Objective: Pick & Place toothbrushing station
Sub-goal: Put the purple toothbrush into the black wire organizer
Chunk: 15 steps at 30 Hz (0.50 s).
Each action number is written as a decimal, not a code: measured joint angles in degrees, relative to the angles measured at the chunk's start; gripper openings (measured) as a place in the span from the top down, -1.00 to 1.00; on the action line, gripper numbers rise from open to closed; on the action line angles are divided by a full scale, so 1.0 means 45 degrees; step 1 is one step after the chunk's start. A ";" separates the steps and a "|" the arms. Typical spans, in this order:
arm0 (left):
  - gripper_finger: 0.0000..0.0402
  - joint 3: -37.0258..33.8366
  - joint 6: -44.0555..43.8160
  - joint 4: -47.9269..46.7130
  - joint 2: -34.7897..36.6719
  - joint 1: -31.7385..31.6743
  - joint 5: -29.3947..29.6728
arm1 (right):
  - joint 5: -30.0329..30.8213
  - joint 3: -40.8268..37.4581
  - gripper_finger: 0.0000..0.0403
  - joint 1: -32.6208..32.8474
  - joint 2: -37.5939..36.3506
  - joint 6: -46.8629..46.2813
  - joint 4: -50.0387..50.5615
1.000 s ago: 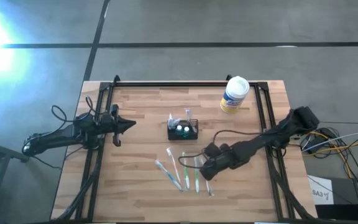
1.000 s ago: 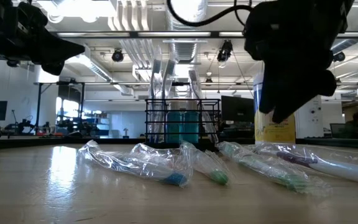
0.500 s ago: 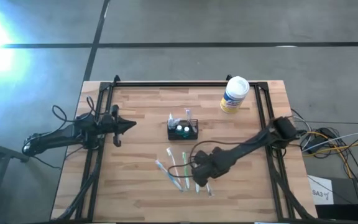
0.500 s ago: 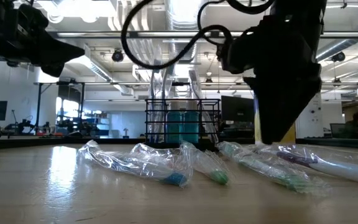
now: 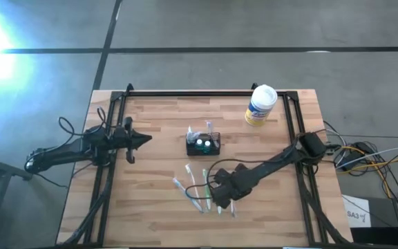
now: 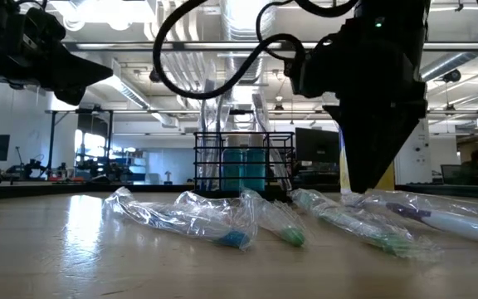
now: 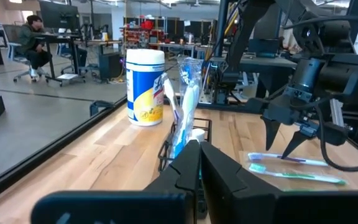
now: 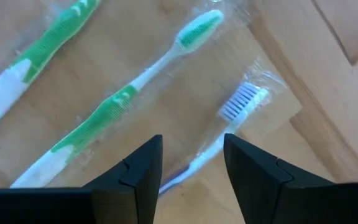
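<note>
Your right hand [image 5: 221,201] hangs over the row of wrapped toothbrushes at the near edge of the worktop [image 5: 150,214]. Its fingers [image 8: 135,171] stand spread, and nothing is pinched between them. In the right wrist view the gap frames one brush, the purple-and-white toothbrush [image 8: 229,121], whose bristled head shows just beyond the fingertips. The handle runs back into the gap, so the long axis of the brush lies roughly in line with your approach and across the line on which the fingers would close. Two green toothbrushes [image 8: 129,93] lie beside it, well clear of the gap.

The toothbrushing station [image 5: 204,143] stands near the middle of the worktop, farther from you than the brushes and between the two arms. It already carries an upright wrapped brush and two white-capped teal bottles. The right hand is the nearer of the two to the loose brushes. Your left hand [image 5: 146,139] waits off to the left of the station, its fingers pressed together and empty.

The high view gives the layout but hides the brush under the right hand. The low view [image 6: 372,178] shows how close the tips are to the worktop. Only the right wrist view shows which brush lies between the fingers. The white-and-yellow tub [image 5: 260,105] stands at the far right corner, apart from all this.
</note>
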State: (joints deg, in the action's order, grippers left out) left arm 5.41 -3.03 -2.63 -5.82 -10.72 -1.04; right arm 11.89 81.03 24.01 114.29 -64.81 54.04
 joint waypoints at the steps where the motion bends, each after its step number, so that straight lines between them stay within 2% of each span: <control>1: 0.90 0.0000 -0.0002 0.0004 0.0000 0.0000 0.0000 | 0.0007 0.0000 0.19 0.0000 -0.0083 -0.0278 0.0062; 8: 0.95 0.0000 -0.0718 -0.0042 0.0000 0.0000 -0.0098 | -0.0230 -0.0020 0.16 0.0107 -0.0688 -0.1929 0.0296; 15: 0.93 0.0000 -0.0816 -0.0102 0.0000 0.0000 -0.0462 | -0.0859 -0.0339 0.16 0.0146 -0.0431 -0.2772 0.0130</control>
State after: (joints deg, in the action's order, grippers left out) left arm 5.41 -6.70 -3.09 -5.82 -10.72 -3.12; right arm 8.03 79.51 24.67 112.35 -77.28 54.62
